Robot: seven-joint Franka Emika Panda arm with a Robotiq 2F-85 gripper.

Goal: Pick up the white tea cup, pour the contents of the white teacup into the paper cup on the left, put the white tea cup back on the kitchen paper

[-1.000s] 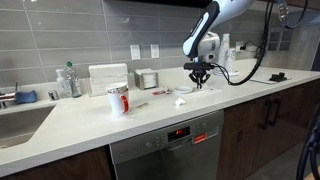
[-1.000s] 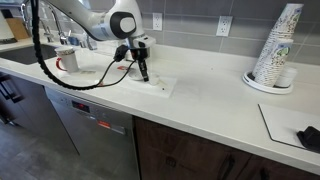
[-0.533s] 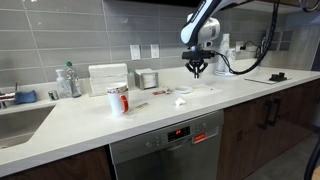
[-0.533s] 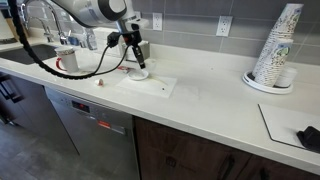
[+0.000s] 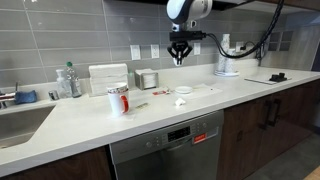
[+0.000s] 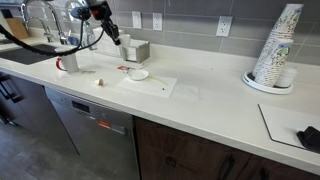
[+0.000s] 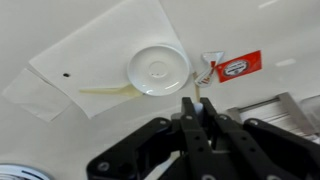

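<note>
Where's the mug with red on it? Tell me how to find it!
Start at the long white countertop and find the sink at its end. Between the sink and the flat kitchen paper stands the mug, in front of a white box. Unlike that plain box, it is round with a red handle on its side.

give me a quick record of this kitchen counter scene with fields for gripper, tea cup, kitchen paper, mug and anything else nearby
gripper: black Robotiq gripper, high above the counter, fingers closed on a small white item
tea cup: small round white tea cup, standing on the kitchen paper, not held
kitchen paper: thin flat white kitchen paper, lying on the countertop, yellowish streak beside the tea cup
mug: white mug with red handle, upright, apart from the sheet
other: red-and-white tag, lying by the sheet's edge
</note>
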